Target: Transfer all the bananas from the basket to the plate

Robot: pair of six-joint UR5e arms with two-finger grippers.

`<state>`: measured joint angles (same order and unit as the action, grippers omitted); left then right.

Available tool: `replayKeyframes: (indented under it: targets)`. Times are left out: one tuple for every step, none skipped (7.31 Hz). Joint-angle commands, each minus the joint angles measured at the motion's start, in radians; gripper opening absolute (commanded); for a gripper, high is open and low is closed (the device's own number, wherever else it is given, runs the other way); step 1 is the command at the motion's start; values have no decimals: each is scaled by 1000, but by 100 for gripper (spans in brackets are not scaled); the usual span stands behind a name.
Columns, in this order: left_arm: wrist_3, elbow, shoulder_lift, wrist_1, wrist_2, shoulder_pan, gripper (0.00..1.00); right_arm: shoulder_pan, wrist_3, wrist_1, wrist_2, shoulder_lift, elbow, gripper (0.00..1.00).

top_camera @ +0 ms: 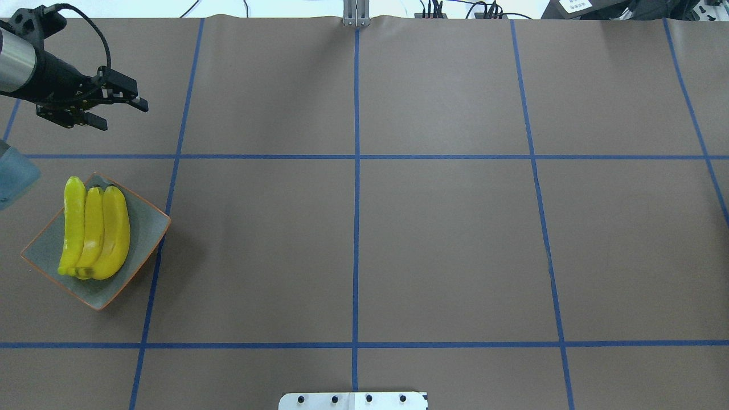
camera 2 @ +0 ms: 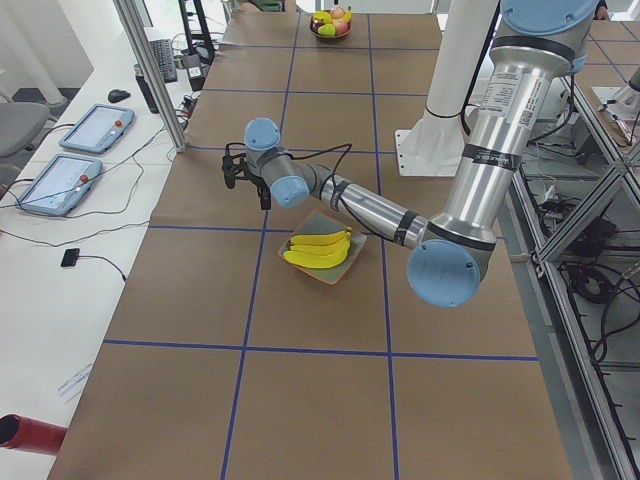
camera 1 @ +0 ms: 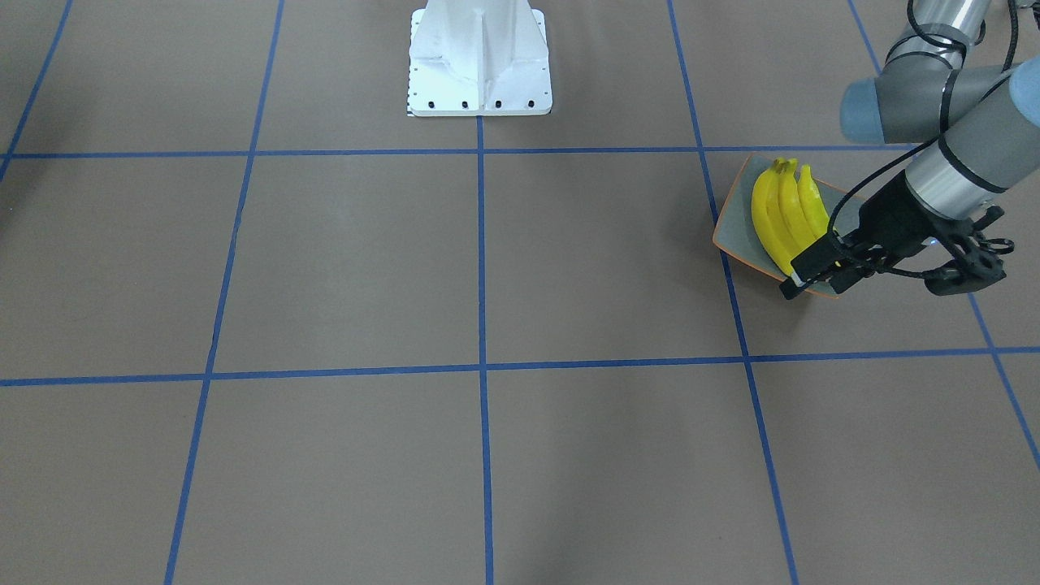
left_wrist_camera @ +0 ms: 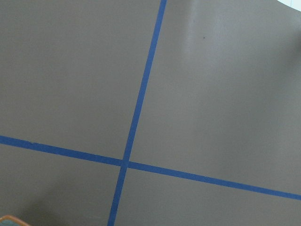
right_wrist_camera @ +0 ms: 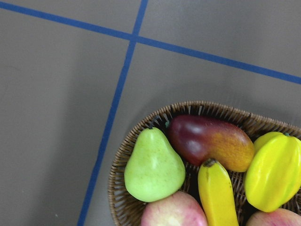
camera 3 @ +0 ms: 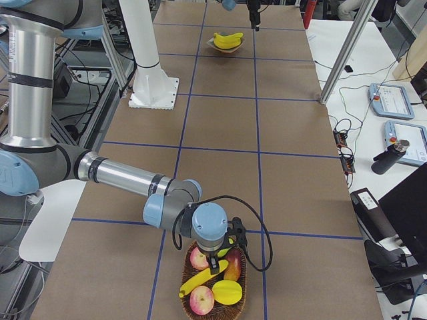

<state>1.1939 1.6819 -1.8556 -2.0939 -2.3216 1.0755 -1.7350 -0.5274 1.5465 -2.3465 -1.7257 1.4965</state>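
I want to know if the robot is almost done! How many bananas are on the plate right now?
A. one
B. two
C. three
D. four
C: the overhead view shows three bananas lying side by side on the plate, and one more banana lies in the basket with other fruit.

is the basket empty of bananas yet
Not empty: one banana lies in the basket; the other three bananas sit on the plate.
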Motion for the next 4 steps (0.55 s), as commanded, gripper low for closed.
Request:
replayKeyframes:
  targets:
    - [1, -2, -7, -1, 10, -9, 100, -6, -66, -2, 12, -3, -117, 100]
    - [0, -2, -10, -2, 11, -9, 100, -6, -112, 0, 30, 4, -142, 100]
    - [0, -4, -10, -2, 11, -9, 100, -5, -106, 1, 30, 18, -145, 100]
    - [0, -7, -11, -2, 13, -12, 100, -6, -96, 1, 30, 53, -150, 100]
